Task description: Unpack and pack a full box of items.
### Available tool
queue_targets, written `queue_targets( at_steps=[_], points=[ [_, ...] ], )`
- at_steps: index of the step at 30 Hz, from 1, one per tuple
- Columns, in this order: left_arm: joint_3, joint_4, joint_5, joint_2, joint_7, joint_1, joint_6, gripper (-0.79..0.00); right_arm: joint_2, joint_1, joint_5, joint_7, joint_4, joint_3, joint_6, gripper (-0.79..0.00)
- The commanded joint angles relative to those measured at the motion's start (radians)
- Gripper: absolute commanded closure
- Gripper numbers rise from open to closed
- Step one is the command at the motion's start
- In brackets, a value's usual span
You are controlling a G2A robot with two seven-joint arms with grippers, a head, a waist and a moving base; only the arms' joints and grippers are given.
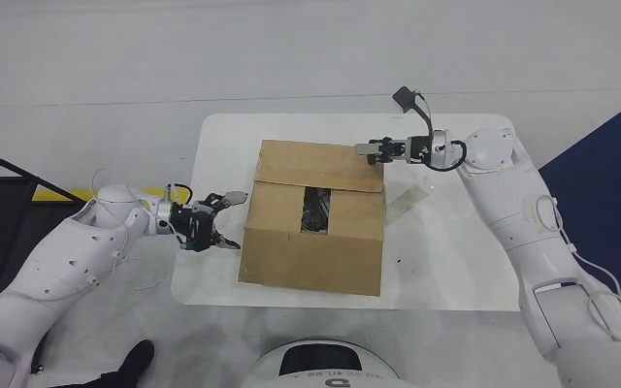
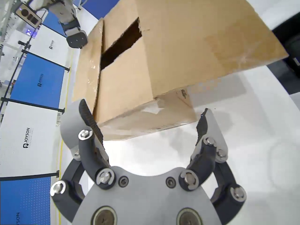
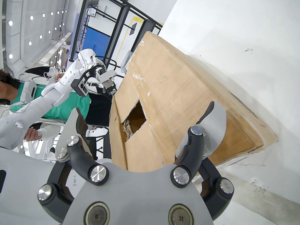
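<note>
My left gripper (image 2: 144, 113) sits closest, its fingers spread wide and empty, just beside the left side of the large brown cardboard box (image 1: 291, 252). The right gripper (image 3: 145, 108) hangs at the box's far right top edge, fingers likewise parted and holding nothing. The box stands on the white table (image 1: 446, 262), its top flaps mostly closed, with a torn dark gap (image 1: 317, 210) along the seam. I judge it stiff-walled, heavy if full, and slick where taped. I'd not lift it; I'd hook a flap edge at the gap.
</note>
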Motion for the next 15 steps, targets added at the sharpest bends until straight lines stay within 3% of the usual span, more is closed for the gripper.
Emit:
queue_targets(
  at_steps=[1,5,9,12,15],
  points=[
    [0.008,-0.005,-0.032,-0.013,-0.005,-0.005,0.012,-0.785,0.0,0.0,0.0,0.0,0.0,0.0,0.0,-0.785],
    [0.024,-0.008,-0.062,-0.034,-0.016,-0.014,0.041,-0.785,0.0,0.0,0.0,0.0,0.0,0.0,0.0,-0.785],
    [0.024,0.018,-0.088,-0.043,0.05,-0.024,0.049,-0.785,0.0,0.0,0.0,0.0,0.0,0.0,0.0,-0.785],
    [0.023,0.058,-0.131,-0.05,0.125,-0.042,-0.008,-0.785,0.0,0.0,0.0,0.0,0.0,0.0,0.0,-0.785],
    [0.033,0.083,-0.172,-0.066,0.127,-0.07,-0.071,-0.785,0.0,0.0,0.0,0.0,0.0,0.0,0.0,-0.785]
  ],
)
